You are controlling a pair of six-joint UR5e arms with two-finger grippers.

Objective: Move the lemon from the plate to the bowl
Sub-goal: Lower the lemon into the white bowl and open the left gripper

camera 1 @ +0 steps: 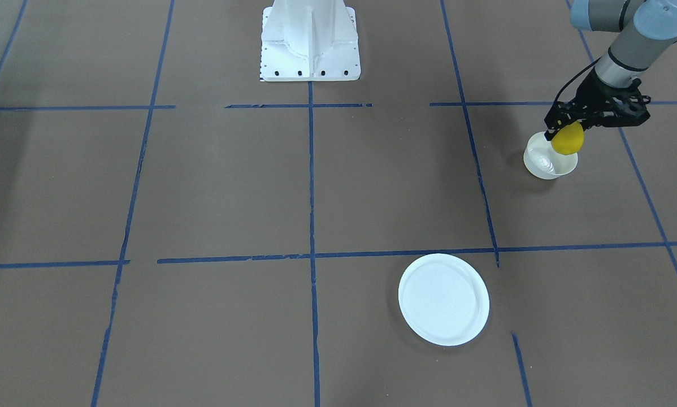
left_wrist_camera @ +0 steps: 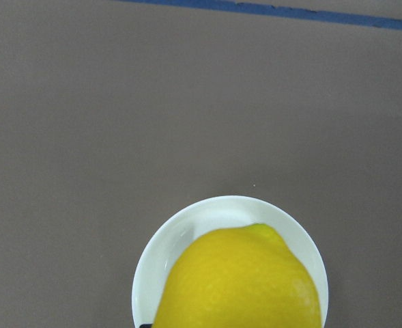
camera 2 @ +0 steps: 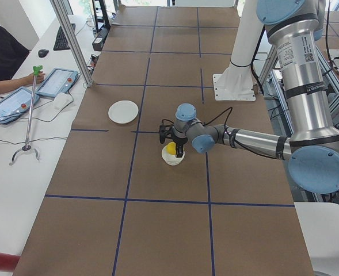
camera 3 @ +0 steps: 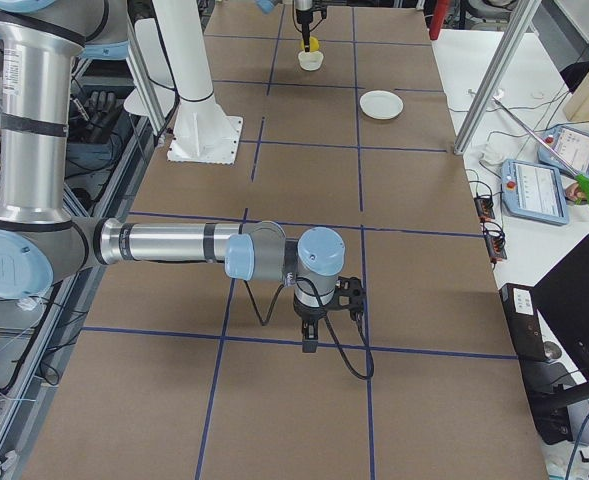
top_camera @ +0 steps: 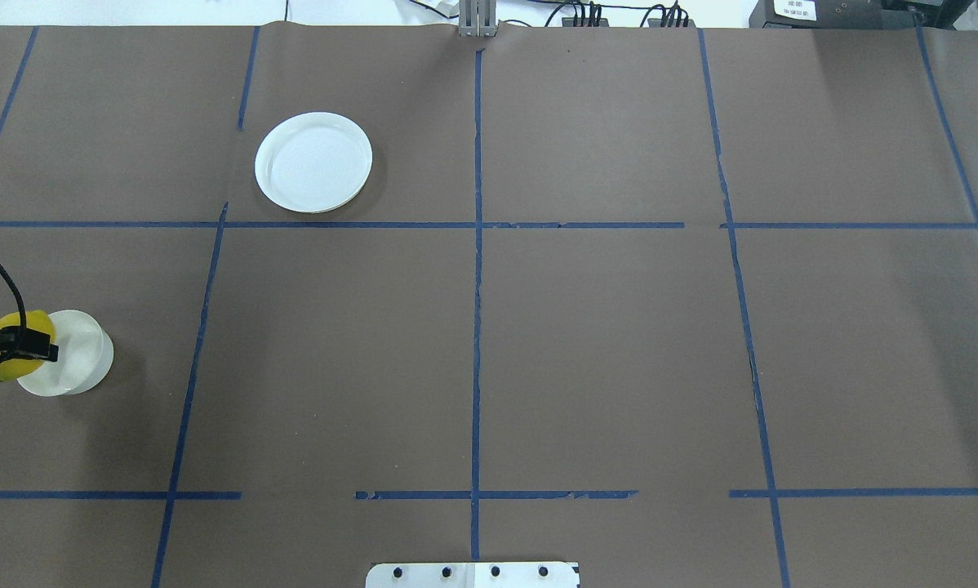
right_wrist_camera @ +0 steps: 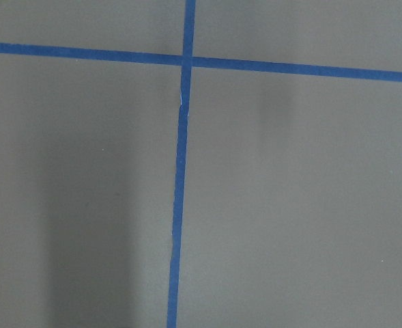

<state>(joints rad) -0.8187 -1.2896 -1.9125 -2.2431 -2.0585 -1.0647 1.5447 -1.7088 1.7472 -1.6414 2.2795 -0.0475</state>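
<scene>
My left gripper (camera 1: 566,129) is shut on the lemon (camera 1: 569,142), a bright yellow oval, and holds it just above the small deep white bowl (camera 1: 542,163). In the overhead view the lemon (top_camera: 25,325) overlaps the left rim of the bowl (top_camera: 81,363). In the left wrist view the lemon (left_wrist_camera: 241,287) hangs over the bowl (left_wrist_camera: 165,253). The wide flat white plate (camera 1: 443,299) lies empty, far from the bowl; it also shows in the overhead view (top_camera: 313,162). My right gripper (camera 3: 311,338) shows only in the exterior right view, low over the bare table; it is open.
The table is covered in brown paper with blue tape lines. The robot's white base (camera 1: 310,42) stands at the table's near edge. Tablets and a grabber tool (camera 2: 30,109) lie on a white side bench beside the table, where an operator sits.
</scene>
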